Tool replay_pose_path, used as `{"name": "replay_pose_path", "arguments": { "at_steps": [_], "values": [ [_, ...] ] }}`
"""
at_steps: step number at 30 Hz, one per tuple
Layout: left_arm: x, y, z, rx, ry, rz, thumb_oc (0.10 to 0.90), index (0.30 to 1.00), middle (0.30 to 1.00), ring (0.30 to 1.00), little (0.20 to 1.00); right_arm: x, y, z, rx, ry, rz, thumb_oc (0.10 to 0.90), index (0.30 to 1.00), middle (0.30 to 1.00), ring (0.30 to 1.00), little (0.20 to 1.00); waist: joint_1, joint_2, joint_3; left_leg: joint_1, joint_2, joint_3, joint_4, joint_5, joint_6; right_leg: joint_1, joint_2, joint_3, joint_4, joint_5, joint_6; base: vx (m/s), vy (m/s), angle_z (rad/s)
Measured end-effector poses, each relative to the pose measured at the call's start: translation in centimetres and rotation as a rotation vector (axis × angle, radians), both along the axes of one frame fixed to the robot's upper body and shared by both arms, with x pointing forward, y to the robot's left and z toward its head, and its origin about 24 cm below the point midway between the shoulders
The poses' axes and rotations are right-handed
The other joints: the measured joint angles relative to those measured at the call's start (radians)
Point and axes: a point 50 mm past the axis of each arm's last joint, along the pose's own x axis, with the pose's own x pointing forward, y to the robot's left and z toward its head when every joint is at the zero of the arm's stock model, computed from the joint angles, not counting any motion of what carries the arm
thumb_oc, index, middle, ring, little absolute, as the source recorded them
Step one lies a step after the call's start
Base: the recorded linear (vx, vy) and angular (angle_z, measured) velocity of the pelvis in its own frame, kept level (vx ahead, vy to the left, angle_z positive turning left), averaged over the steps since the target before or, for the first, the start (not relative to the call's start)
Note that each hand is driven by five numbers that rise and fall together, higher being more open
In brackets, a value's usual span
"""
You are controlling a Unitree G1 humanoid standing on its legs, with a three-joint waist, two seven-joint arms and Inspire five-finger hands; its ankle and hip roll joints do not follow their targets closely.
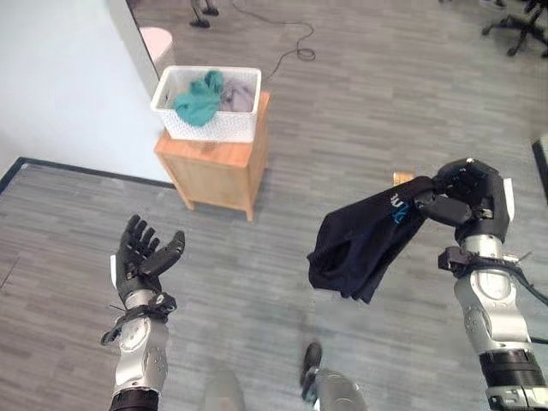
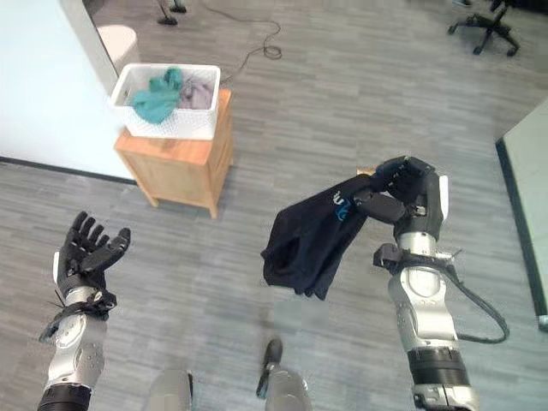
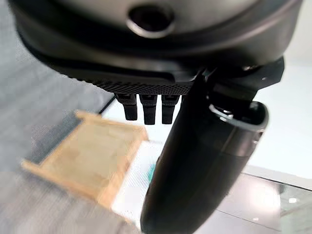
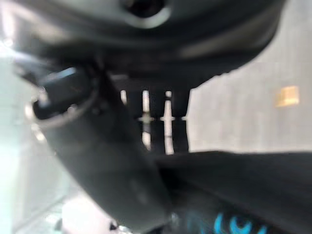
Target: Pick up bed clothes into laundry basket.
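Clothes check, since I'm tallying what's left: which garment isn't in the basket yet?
The black garment, hanging from the right hand above the floor. The teal garment and a greyish one already lie in the white basket.

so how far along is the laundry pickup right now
Done: teal and grey clothes already lie in the white laundry basket on the wooden stand. In hand: the right hand grips a black garment in mid-air. Left: carry it over and drop it in. The left hand is open, holding nothing.

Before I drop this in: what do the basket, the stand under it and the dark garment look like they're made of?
Laundry basket: probably rigid white plastic, going by its perforated walls. Stand: light wood or wood veneer, matte, grain visible. Dark garment in the right hand: soft, thin fabric, hanging in limp folds. Left hand is open, holding nothing.
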Motion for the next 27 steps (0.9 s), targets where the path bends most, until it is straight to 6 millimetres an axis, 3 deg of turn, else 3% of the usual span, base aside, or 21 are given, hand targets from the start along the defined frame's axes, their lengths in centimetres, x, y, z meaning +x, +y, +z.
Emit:
{"name": "replay_pose_path", "arguments": {
  "at_steps": [2, 3, 5, 6, 7, 9, 10, 11, 12, 14, 15, 17, 19, 20, 22, 23, 24, 25, 26, 27],
  "values": [
    [-0.1, 0.1, -0.1, 0.009, 0.007, -0.001, 0.8, 0.9, 0.9, 0.9, 0.9, 0.2, -0.2, 1.2, -0.006, -0.042, -0.005, 0.4, 0.3, 0.3, 0.3, 0.3, 0.006, 0.013, -0.004, -0.049, 0.018, 0.056, -0.194, 0.004, -0.013, 0.086, 0.042, -0.025, -0.069, -0.013, 0.013, 0.6, -0.015, 0.06],
    [-0.2, 0.3, -0.1, 0.007, 0.011, 0.005, 0.8, 0.9, 0.9, 0.9, 0.9, 0.4, 0.0, 1.8, -0.005, -0.067, -0.001, 0.4, 0.3, 0.3, 0.3, 0.3, 0.007, 0.021, -0.008, -0.039, 0.02, 0.122, -0.425, 0.024, -0.018, 0.158, 0.077, -0.039, -0.117, -0.024, 0.018, 0.4, 0.02, 0.04],
    [-0.2, 0.3, -0.2, 0.011, 0.018, 0.001, 0.8, 0.9, 0.9, 0.9, 0.9, 0.6, 0.3, 1.9, -0.01, -0.069, 0.008, 0.4, 0.3, 0.3, 0.3, 0.3, 0.025, 0.039, -0.018, -0.042, 0.003, 0.133, -0.58, 0.033, -0.015, 0.21, 0.112, -0.024, -0.142, -0.05, 0.036, 0.42, 0.023, -0.17],
    [-0.4, 0.3, -0.4, 0.016, 0.029, 0.0, 0.8, 0.9, 0.9, 0.9, 0.9, 0.9, 0.8, 1.8, -0.015, -0.059, 0.027, 0.4, 0.3, 0.3, 0.3, 0.3, 0.043, 0.048, -0.026, -0.027, -0.034, 0.114, -0.728, 0.058, -0.005, 0.268, 0.129, -0.003, -0.169, -0.071, 0.053, 0.54, 0.003, -0.43],
    [-0.4, 0.3, -0.5, 0.013, 0.032, 0.0, 0.8, 0.9, 0.9, 0.9, 0.9, 1.1, 0.9, 1.7, -0.025, -0.049, 0.037, 0.4, 0.3, 0.3, 0.3, 0.3, 0.051, 0.048, -0.029, -0.005, -0.061, 0.112, -0.795, 0.066, -0.001, 0.29, 0.128, 0.007, -0.171, -0.087, 0.066, 0.44, -0.031, -0.64],
    [-0.8, -0.1, -1.1, 0.004, 0.053, -0.009, 0.8, 0.9, 0.9, 0.9, 0.9, 1.3, 0.9, 1.4, -0.058, -0.013, 0.055, 0.4, 0.3, 0.3, 0.3, 0.3, 0.057, 0.095, -0.054, 0.049, -0.08, 0.201, -0.868, 0.117, 0.059, 0.372, 0.155, 0.036, -0.166, -0.135, 0.118, 0.48, -0.009, -0.45],
    [-0.9, 0.4, -1.0, 0.036, 0.063, -0.018, 0.8, 0.9, 0.9, 0.9, 0.9, 1.2, 1.1, 0.6, -0.033, 0.007, 0.058, 0.4, 0.3, 0.3, 0.3, 0.3, 0.052, 0.069, -0.081, 0.08, -0.111, 0.212, -0.865, 0.222, 0.181, 0.404, 0.127, 0.041, -0.121, -0.207, 0.154, 0.46, 0.017, -0.07],
    [-0.8, 0.6, -0.8, 0.041, 0.061, -0.01, 0.8, 0.9, 0.9, 0.9, 0.9, 1.3, 1.3, 0.3, -0.026, 0.022, 0.07, 0.4, 0.3, 0.3, 0.3, 0.3, 0.04, 0.034, -0.101, 0.082, -0.141, 0.215, -0.865, 0.203, 0.174, 0.398, 0.095, 0.043, -0.102, -0.211, 0.154, 0.42, 0.04, 0.13],
    [-0.2, 0.7, -0.2, 0.04, 0.034, -0.004, 0.8, 0.9, 0.9, 0.9, 0.9, 1.3, 1.3, 0.4, -0.033, 0.023, 0.077, 0.4, 0.3, 0.3, 0.3, 0.3, 0.028, 0.0, -0.11, 0.085, -0.176, 0.215, -0.847, 0.185, 0.192, 0.39, 0.057, 0.048, -0.058, -0.213, 0.155, 0.28, 0.127, 0.26],
    [0.7, 0.5, 0.8, 0.042, -0.006, -0.014, 0.8, 0.9, 0.9, 0.9, 0.9, 1.4, 1.2, 0.6, -0.033, 0.016, 0.075, 0.4, 0.3, 0.3, 0.3, 0.3, 0.031, -0.014, -0.11, 0.127, -0.195, 0.215, -0.86, 0.147, 0.206, 0.356, 0.027, 0.048, 0.074, -0.185, 0.165, 0.25, 0.152, 0.12],
    [1.0, 0.5, 1.1, 0.044, -0.016, -0.015, 0.8, 0.9, 0.9, 0.9, 0.9, 1.4, 1.4, 0.5, -0.04, 0.027, 0.091, 0.4, 0.3, 0.3, 0.3, 0.3, 0.033, -0.013, -0.108, 0.174, -0.202, 0.203, -0.884, 0.14, 0.213, 0.275, -0.007, 0.052, 0.298, -0.181, 0.206, 0.09, 0.111, 0.08],
    [1.3, 0.5, 1.5, 0.068, -0.026, -0.03, 0.8, 0.9, 0.9, 0.9, 0.9, 1.5, 1.4, 0.5, -0.063, 0.044, 0.111, 0.4, 0.3, 0.3, 0.3, 0.3, 0.012, -0.008, -0.097, 0.254, -0.21, 0.148, -0.924, 0.107, 0.229, 0.135, -0.042, 0.098, 0.619, -0.162, 0.217, 0.15, 0.048, 0.33],
    [1.8, 0.4, 2.4, 0.107, -0.047, -0.059, 0.8, 0.9, 0.9, 0.9, 0.9, 1.5, 0.7, 1.3, -0.128, 0.057, 0.109, 0.4, 0.3, 0.3, 0.3, 0.3, -0.005, 0.021, -0.061, 0.301, -0.192, 0.102, -0.948, 0.104, 0.224, 0.004, -0.015, 0.156, 0.731, -0.193, 0.217, 0.23, -0.107, 0.58],
    [1.8, 0.6, 2.6, 0.125, -0.054, -0.059, 0.8, 0.9, 0.9, 0.9, 0.9, 1.5, 0.4, 1.7, -0.161, 0.07, 0.103, 0.4, 0.3, 0.3, 0.3, 0.3, -0.012, 0.025, -0.058, 0.323, -0.185, 0.089, -0.968, 0.098, 0.212, -0.077, -0.012, 0.184, 0.703, -0.223, 0.201, 0.29, -0.228, 0.64],
    [1.8, 0.7, 2.7, 0.129, -0.056, -0.05, 0.8, 0.9, 0.9, 0.9, 0.9, 1.4, 0.0, 2.0, -0.184, 0.076, 0.097, 0.4, 0.3, 0.3, 0.3, 0.3, -0.036, 0.033, -0.047, 0.343, -0.18, 0.055, -0.974, 0.098, 0.197, -0.118, -0.016, 0.194, 0.584, -0.235, 0.192, 0.35, -0.265, 0.67],
    [1.8, 0.7, 2.7, 0.129, -0.056, -0.053, 0.8, 0.9, 0.9, 0.9, 0.9, 1.2, -0.6, 2.4, -0.223, 0.092, 0.083, 0.4, 0.3, 0.3, 0.3, 0.3, -0.056, 0.036, -0.046, 0.358, -0.181, -0.006, -0.98, 0.081, 0.172, -0.143, -0.033, 0.238, 0.358, -0.223, 0.198, 0.36, -0.17, 1.13],
    [1.9, 0.6, 2.7, 0.126, -0.057, -0.055, 0.8, 0.9, 0.9, 0.9, 0.9, 1.0, -1.3, 3.0, -0.267, 0.101, 0.069, 0.4, 0.3, 0.3, 0.3, 0.3, -0.082, 0.032, -0.044, 0.361, -0.187, -0.06, -0.983, 0.081, 0.162, -0.13, -0.034, 0.317, 0.148, -0.164, 0.214, 0.24, -0.084, 1.5],
    [2.0, 0.6, 2.6, 0.125, -0.052, -0.057, 0.8, 0.9, 0.9, 0.9, 0.9, 0.8, -1.7, 3.1, -0.287, 0.112, 0.062, 0.4, 0.3, 0.3, 0.3, 0.3, -0.112, 0.032, -0.044, 0.356, -0.185, -0.1, -0.98, 0.084, 0.157, -0.105, -0.023, 0.39, 0.05, -0.118, 0.245, 0.08, -0.049, 1.52],
    [2.0, 0.7, 2.4, 0.13, -0.043, -0.055, 0.8, 0.9, 0.9, 0.9, 0.9, 0.7, -1.9, 3.1, -0.295, 0.123, 0.057, 0.4, 0.3, 0.3, 0.3, 0.3, -0.122, 0.016, -0.047, 0.376, -0.186, -0.11, -0.996, 0.09, 0.146, -0.083, -0.03, 0.393, -0.017, -0.039, 0.234, 0.06, -0.121, 0.98],
    [1.5, 0.9, 1.9, 0.128, -0.023, -0.046, 0.8, 0.9, 0.9, 0.9, 0.9, 0.7, -1.8, 3.2, -0.301, 0.122, 0.061, 0.4, 0.3, 0.3, 0.3, 0.3, -0.088, -0.01, -0.059, 0.416, -0.181, -0.103, -1.021, 0.085, 0.102, -0.077, -0.035, 0.381, -0.024, 0.12, 0.2, 0.1, -0.163, 0.51]
  ]
}}
